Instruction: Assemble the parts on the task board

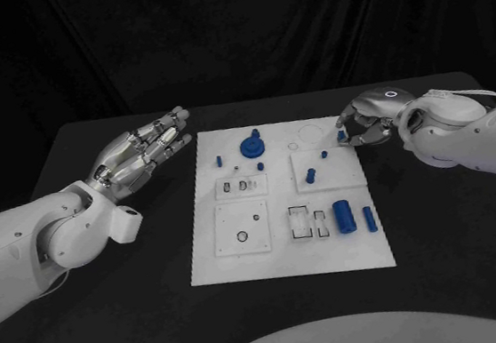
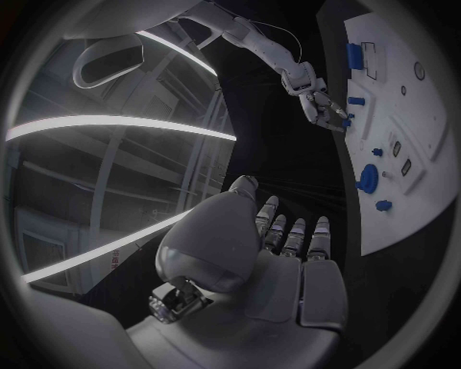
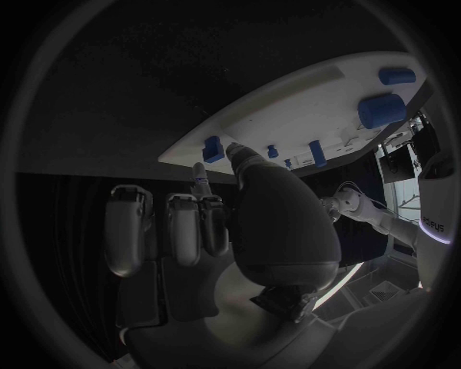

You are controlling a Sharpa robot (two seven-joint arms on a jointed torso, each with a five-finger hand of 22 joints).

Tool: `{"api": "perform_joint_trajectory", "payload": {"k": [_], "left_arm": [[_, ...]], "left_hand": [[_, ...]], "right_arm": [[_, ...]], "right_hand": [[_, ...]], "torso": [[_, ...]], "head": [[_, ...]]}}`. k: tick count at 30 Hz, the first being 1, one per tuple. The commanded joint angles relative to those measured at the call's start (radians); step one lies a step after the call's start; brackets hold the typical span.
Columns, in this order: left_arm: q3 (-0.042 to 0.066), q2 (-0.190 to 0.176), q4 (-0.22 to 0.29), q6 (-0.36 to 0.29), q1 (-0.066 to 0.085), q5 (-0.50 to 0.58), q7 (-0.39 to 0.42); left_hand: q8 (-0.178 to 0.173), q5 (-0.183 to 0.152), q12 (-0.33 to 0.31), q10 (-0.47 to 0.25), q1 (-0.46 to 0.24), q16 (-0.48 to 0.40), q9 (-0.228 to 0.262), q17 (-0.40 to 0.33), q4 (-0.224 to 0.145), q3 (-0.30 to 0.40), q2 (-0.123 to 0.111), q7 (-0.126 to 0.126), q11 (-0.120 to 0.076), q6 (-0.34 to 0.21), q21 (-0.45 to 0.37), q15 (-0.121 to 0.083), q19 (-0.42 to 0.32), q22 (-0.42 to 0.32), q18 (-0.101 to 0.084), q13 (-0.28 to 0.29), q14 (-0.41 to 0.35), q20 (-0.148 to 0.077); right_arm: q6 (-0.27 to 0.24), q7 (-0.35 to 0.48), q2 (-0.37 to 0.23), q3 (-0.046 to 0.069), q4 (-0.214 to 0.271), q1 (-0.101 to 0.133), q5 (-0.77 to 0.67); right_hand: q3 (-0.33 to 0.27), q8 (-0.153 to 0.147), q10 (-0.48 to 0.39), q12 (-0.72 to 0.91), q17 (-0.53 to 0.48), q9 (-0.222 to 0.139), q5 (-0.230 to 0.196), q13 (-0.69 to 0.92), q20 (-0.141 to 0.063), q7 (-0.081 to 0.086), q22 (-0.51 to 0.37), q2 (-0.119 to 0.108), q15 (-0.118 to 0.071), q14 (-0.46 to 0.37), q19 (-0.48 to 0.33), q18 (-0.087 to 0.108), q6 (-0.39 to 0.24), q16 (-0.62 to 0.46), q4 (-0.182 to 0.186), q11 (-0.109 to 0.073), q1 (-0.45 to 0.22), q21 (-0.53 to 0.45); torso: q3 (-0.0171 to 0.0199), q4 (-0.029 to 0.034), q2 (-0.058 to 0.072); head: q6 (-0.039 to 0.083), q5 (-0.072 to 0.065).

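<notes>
Right robot hand (image 1: pixel 364 126) reaches for a small blue peg (image 1: pixel 342 134) at the board's (image 1: pixel 291 254) two o'clock edge; light, stiff, slippery, best gripped mid-shaft

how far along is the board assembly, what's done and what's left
Done: some blue parts already stand on the task board, like the round part and a peg. In hand: the right hand reaches a small blue part at the board's edge; grip unclear. Left: two blue cylinders lie loose. The left hand is open.

A black table (image 1: pixel 110 277) stands before a dark curtain (image 1: pixel 222 23)
</notes>
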Motion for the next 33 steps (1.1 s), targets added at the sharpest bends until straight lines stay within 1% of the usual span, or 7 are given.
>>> {"api": "perform_joint_trajectory", "payload": {"k": [1,7,9,15,33], "left_arm": [[0.001,0.000,0.001,0.013,-0.002,0.000,0.020],[0.001,0.000,0.001,0.013,-0.003,0.000,0.021],[0.001,-0.001,0.001,0.013,-0.003,0.000,0.021],[0.001,-0.001,0.001,0.014,-0.003,0.000,0.020],[0.001,-0.002,0.000,0.016,-0.004,0.000,0.018]], "left_hand": [[0.010,0.013,0.009,-0.007,0.008,-0.002,0.015,-0.002,-0.006,0.029,0.000,-0.005,0.008,-0.003,-0.006,0.014,0.008,0.003,-0.017,0.005,0.002,0.005],[0.010,0.013,0.009,-0.007,0.008,-0.002,0.015,-0.002,-0.006,0.029,0.000,-0.005,0.008,-0.003,-0.006,0.014,0.008,0.003,-0.017,0.005,0.002,0.005],[0.010,0.013,0.009,-0.007,0.008,-0.002,0.015,-0.002,-0.006,0.030,-0.001,-0.005,0.009,-0.003,-0.006,0.015,0.008,0.003,-0.017,0.005,0.002,0.005],[0.010,0.013,0.009,-0.007,0.008,-0.002,0.015,-0.002,-0.006,0.030,-0.001,-0.005,0.009,-0.003,-0.006,0.015,0.008,0.003,-0.017,0.005,0.002,0.005],[0.010,0.013,0.009,-0.007,0.008,-0.002,0.015,-0.001,-0.007,0.031,-0.003,-0.004,0.009,-0.003,-0.006,0.015,0.008,0.003,-0.018,0.005,0.002,0.005]], "right_arm": [[0.003,-0.024,0.002,0.000,-0.002,-0.003,-0.001],[0.002,-0.025,0.007,0.000,-0.004,-0.003,-0.001],[0.003,-0.026,0.008,0.000,-0.005,-0.003,-0.001],[0.003,-0.026,0.012,0.000,-0.008,-0.004,-0.001],[0.009,-0.030,0.019,0.000,-0.012,-0.004,-0.001]], "right_hand": [[0.015,0.024,0.106,0.017,0.274,0.017,0.016,0.264,-0.003,0.004,0.237,0.005,-0.001,0.110,0.051,-0.009,0.017,0.017,0.003,0.004,0.030,-0.009],[0.018,0.031,0.106,0.017,0.274,0.026,0.026,0.264,-0.002,0.005,0.237,0.008,0.000,0.110,0.051,-0.009,0.032,0.017,0.001,0.005,0.040,-0.009],[0.019,0.034,0.106,0.017,0.274,0.030,0.028,0.264,-0.002,0.006,0.236,0.009,0.000,0.110,0.051,-0.009,0.038,0.017,0.000,0.006,0.042,-0.010],[0.021,0.043,0.106,0.017,0.274,0.041,0.028,0.264,-0.001,0.006,0.237,0.013,0.001,0.110,0.051,-0.009,0.055,0.017,-0.001,0.006,0.048,-0.010],[0.024,0.069,0.106,0.017,0.274,0.079,0.033,0.264,-0.002,0.004,0.236,0.019,-0.001,0.110,0.051,-0.009,0.096,0.017,-0.016,0.005,0.070,-0.011]], "torso": [[-0.0004,-0.0002,0.000],[-0.0010,-0.0008,-0.001],[-0.0006,-0.0012,-0.001],[0.0000,-0.0004,0.000],[-0.0005,-0.0006,0.000]], "head": [[0.000,0.000],[-0.001,0.000],[-0.001,0.001],[-0.002,0.000],[-0.003,0.002]]}}
